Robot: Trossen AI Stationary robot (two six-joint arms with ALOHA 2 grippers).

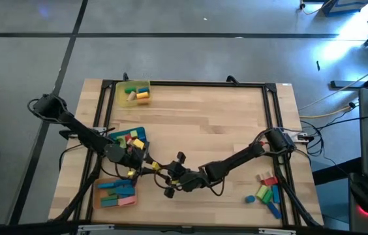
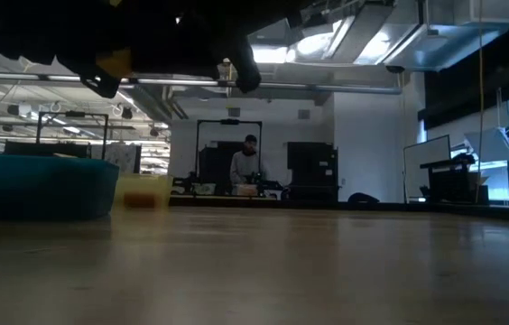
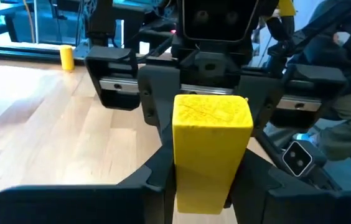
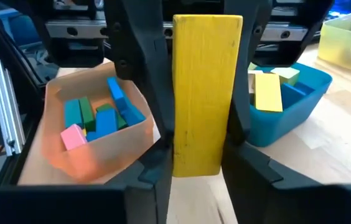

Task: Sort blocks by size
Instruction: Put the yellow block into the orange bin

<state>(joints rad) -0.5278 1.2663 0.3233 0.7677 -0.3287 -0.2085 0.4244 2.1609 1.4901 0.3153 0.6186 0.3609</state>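
High view is showing a pale wooden table [image 1: 203, 124] edged by a black frame, sitting on a grey floor crossed by dark lines; in the low view the room behind it is running back under bright ceiling lights, with a person [image 2: 247, 162] standing at a far bench. Against the table's far edge, a yellow tray [image 1: 134, 93] is holding a few blocks in green, yellow and pale wood. Nearer the front edge, a blue tray [image 1: 130, 138] is carrying red, yellow and green pieces, and an orange tray [image 1: 116, 194] beside the front edge is holding blue, green and pink ones. A loose cluster of blocks [image 1: 268, 193] is lying near the table's front right corner. Just to the right of the blue and orange trays, the left gripper [image 1: 146, 163] and the right gripper [image 1: 168, 177] are meeting, both pressing their fingers against one long yellow block [image 4: 205, 93], which is standing upright between them above the wood.
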